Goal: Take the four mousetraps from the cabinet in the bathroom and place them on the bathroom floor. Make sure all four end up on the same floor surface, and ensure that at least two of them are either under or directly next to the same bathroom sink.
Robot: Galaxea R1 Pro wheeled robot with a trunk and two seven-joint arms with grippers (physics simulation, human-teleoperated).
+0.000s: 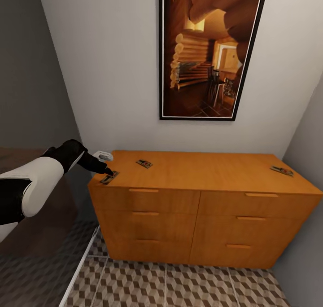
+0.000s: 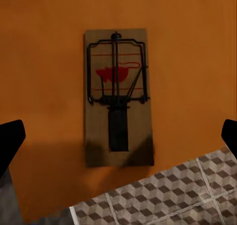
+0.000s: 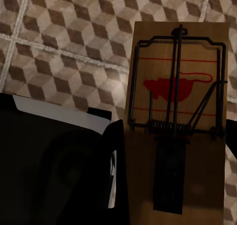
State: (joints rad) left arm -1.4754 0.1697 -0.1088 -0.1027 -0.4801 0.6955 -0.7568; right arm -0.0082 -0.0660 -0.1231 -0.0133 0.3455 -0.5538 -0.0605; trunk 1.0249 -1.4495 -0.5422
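Observation:
The orange-wood cabinet [image 1: 202, 195] stands against the wall with three mousetraps on its top. One mousetrap [image 1: 109, 177] lies at the front left corner, another [image 1: 144, 164] a little further in, a third [image 1: 281, 170] near the right end. My left gripper [image 1: 107, 170] hovers open just above the corner mousetrap [image 2: 117, 96], with its black fingertips [image 2: 10, 141] spread wide on either side of it. In the right wrist view my right gripper [image 3: 174, 141] is shut on a fourth mousetrap [image 3: 177, 101], held above the cube-patterned bathroom floor [image 3: 64, 42]. The sink is out of view.
A large framed picture [image 1: 208, 51] hangs on the wall above the cabinet. Grey walls close in on the left and the right. A dark translucent panel [image 1: 40, 253] stands at the left. Patterned floor tiles [image 1: 179, 284] lie in front of the drawers.

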